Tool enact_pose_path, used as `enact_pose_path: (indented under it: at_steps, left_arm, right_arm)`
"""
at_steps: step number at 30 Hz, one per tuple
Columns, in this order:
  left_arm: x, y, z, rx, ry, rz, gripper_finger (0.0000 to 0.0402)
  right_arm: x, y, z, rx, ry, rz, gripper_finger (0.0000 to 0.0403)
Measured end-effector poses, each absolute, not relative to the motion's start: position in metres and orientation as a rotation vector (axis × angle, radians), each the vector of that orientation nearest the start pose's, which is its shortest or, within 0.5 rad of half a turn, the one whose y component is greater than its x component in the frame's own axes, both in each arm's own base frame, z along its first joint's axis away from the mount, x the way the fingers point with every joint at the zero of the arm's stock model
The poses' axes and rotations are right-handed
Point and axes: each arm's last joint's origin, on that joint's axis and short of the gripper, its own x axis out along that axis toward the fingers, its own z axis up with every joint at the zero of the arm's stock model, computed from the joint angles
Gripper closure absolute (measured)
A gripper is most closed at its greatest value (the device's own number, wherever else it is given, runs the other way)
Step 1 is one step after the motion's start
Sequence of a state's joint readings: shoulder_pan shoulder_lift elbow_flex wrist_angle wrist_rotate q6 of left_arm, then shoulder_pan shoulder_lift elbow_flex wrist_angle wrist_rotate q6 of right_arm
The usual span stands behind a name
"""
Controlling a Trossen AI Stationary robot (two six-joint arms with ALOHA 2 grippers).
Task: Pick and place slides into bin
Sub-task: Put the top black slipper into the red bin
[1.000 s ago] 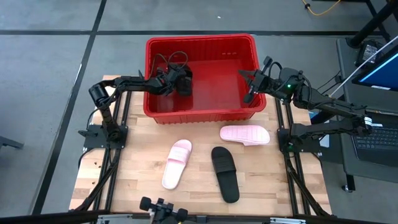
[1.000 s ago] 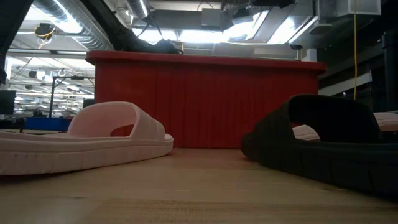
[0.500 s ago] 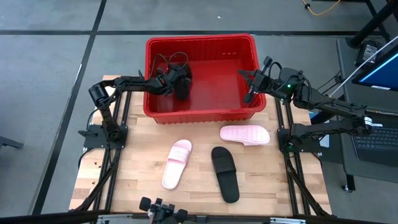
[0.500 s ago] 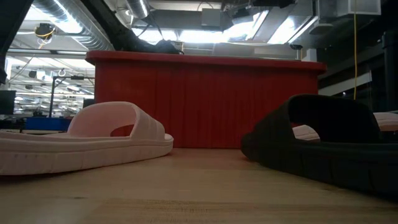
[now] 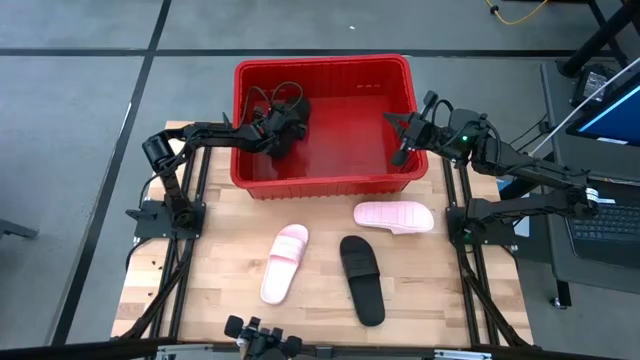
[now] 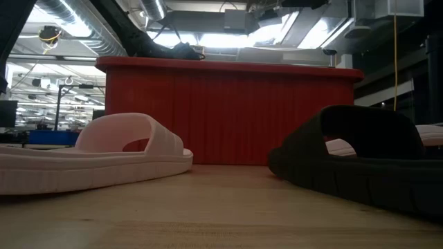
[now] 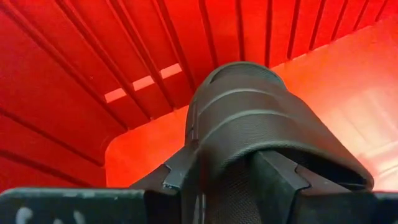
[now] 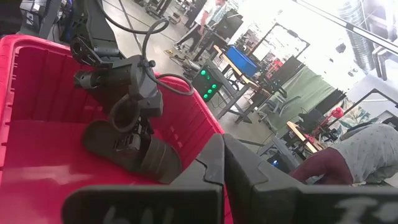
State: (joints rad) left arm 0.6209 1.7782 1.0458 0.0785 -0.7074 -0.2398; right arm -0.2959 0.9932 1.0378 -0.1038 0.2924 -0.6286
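Observation:
The red bin (image 5: 320,182) stands at the table's far middle. My left gripper (image 5: 284,128) reaches into the bin's left half and is opening around a black slide (image 7: 261,118), which also shows in the right wrist view (image 8: 140,152). My right gripper (image 5: 401,152) is shut and empty, hovering just inside the bin's right wall. On the table in front of the bin lie two pink slides (image 5: 285,262) (image 5: 394,215) and a second black slide (image 5: 361,278), the right pink one tipped over. My left gripper's two fingers are opening around the black slide, just behind the wide strap (image 7: 249,106). One finger (image 7: 181,175) is at the slide's side edge and the other (image 7: 280,177) at the strap's opening. The fingers come from above, slanting down. The slide hangs tilted, strap end lowest, close over the bin floor.
The bin's high ribbed walls (image 6: 228,114) rise around my left gripper. My right arm stretches in from the table's right side. Bare wood lies near the front edge (image 5: 200,290). A person's sleeve (image 8: 323,177) shows beyond the table in the right wrist view.
My left gripper has started to open with the black slide still between its fingers.

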Motion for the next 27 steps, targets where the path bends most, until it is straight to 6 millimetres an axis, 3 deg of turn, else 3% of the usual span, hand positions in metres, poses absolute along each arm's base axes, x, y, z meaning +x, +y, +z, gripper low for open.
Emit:
enact_pose_path:
  at_steps: [10, 19, 27]
  left_arm:
    - [0.294, 0.222, 0.188, -0.150, 0.554, 1.328, 0.0259]
    - [0.295, 0.226, 0.209, -0.075, 0.803, 1.293, 0.0248]
    - [0.292, 0.225, 0.209, -0.036, 0.903, 1.273, 0.0247]
  right_arm:
    - [0.202, -0.070, 0.390, -0.610, 0.243, -0.549, 0.0397]
    - [0.202, -0.070, 0.390, -0.611, 0.237, -0.530, 0.0397]
    - [0.202, -0.069, 0.388, -0.611, 0.241, -0.488, 0.0397]
